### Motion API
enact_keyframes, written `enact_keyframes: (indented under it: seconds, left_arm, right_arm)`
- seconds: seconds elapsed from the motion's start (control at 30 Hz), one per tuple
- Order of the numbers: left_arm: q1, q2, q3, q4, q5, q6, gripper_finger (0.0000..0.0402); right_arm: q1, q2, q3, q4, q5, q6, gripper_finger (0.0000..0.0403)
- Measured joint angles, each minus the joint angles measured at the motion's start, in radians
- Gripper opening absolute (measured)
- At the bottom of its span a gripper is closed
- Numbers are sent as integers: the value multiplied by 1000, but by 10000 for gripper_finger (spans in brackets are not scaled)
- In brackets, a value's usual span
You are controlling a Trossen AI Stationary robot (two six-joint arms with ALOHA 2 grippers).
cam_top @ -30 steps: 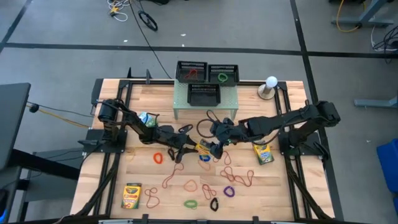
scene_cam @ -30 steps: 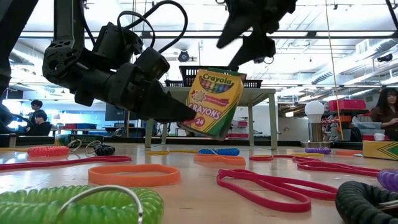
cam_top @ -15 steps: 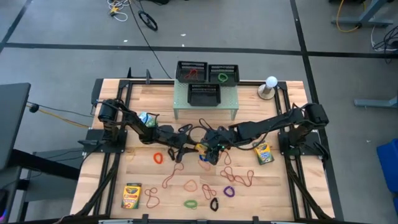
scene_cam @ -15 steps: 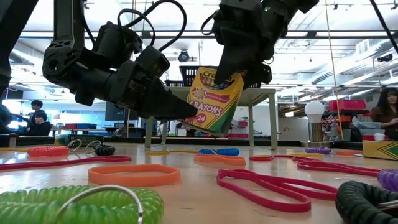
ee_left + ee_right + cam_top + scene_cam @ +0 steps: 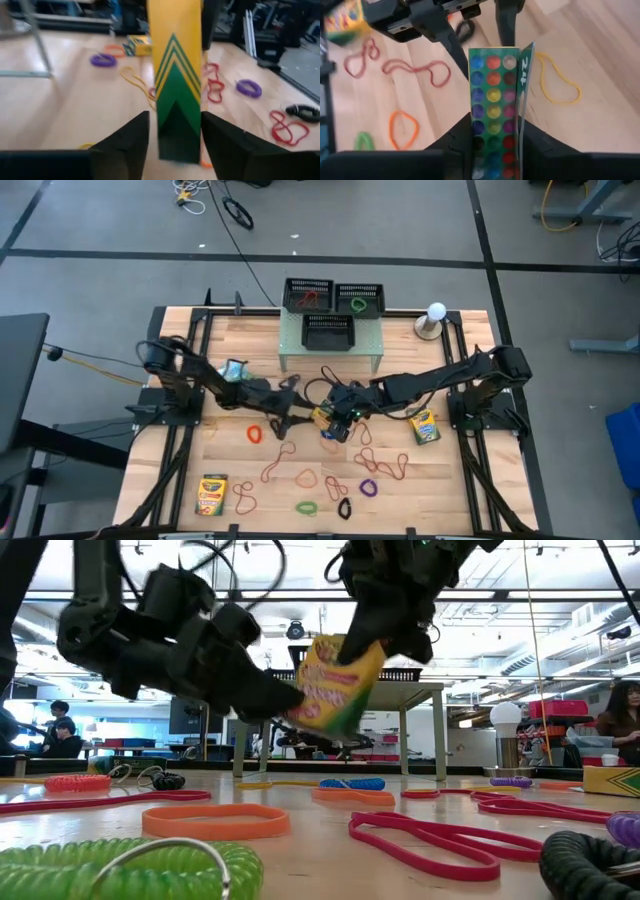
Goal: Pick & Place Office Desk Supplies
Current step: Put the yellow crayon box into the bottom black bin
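A yellow-and-green crayon box point(image 5: 325, 418) hangs above the table's middle, between my two grippers. My right gripper point(image 5: 372, 640) is shut on its upper end. Its dotted green narrow end faces the right wrist camera. My left gripper point(image 5: 303, 417) is open and reaches in level from the left. Its fingers point(image 5: 125, 147) stand on either side of the box's lower end point(image 5: 176, 140), with a thin gap. Two more crayon boxes point(image 5: 212, 494) point(image 5: 423, 426) lie flat on the table. Rubber bands point(image 5: 310, 480) in red, orange, green, blue and purple are strewn over the near half. My right gripper pinches the crayon box at its upper end point(image 5: 360, 652), one finger on each broad face. The fingers slant down from above and from the table's right. The box hangs below them, lifted clear and tilted, with its lower end point(image 5: 312, 718) toward my left gripper.
Three black mesh trays point(image 5: 308, 293) point(image 5: 358, 298) point(image 5: 328, 330) stand at the far middle, one of them on a pale green riser point(image 5: 330, 352). A white ball on a stand point(image 5: 436, 313) is at the far right. Thick bands point(image 5: 215, 822) lie close to the near edge.
My right gripper has come down onto the crayon box and shut on its upper end. My left gripper has drawn back a little toward the table's left and risen slightly. The box has tipped, its lower end swinging toward the left, and stays clear of the table.
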Motion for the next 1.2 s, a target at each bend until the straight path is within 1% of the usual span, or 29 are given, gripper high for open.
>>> enact_keyframes:
  seconds: [0.1,0.17,0.27,0.37,0.43,0.53,0.6,0.7,0.87,1.0,1.2]
  left_arm:
    - [11,-121,-80,-4,-56,3,218]
    - [17,-205,-137,-3,-115,19,234]
    - [17,-317,-212,-5,-193,47,247]
    - [18,-400,-262,-7,-214,52,247]
    - [20,-431,-277,-11,-187,39,244]
    - [16,-443,-279,-16,-138,17,239]
    - [14,-443,-280,-18,-142,16,239]
    - [15,-443,-280,-24,-177,10,238]
    - [15,-442,-278,-23,-180,8,229]
    - [15,-442,-278,-23,-181,10,220]
    - [15,-442,-277,-38,-173,11,215]
  right_arm:
    - [-2,-7,58,-71,2,16,112]
    - [-6,-9,120,-144,-18,20,109]
    - [-16,-11,225,-221,-15,41,101]
    - [-42,-13,298,-268,-4,59,101]
    - [-54,-13,312,-291,8,62,104]
    - [-62,-7,291,-373,48,106,103]
    - [-68,4,255,-400,67,184,102]
    - [-75,12,181,-400,93,323,103]
    - [-74,27,111,-415,109,487,106]
    - [-73,47,90,-418,141,542,106]
    - [-91,107,86,-357,152,543,107]
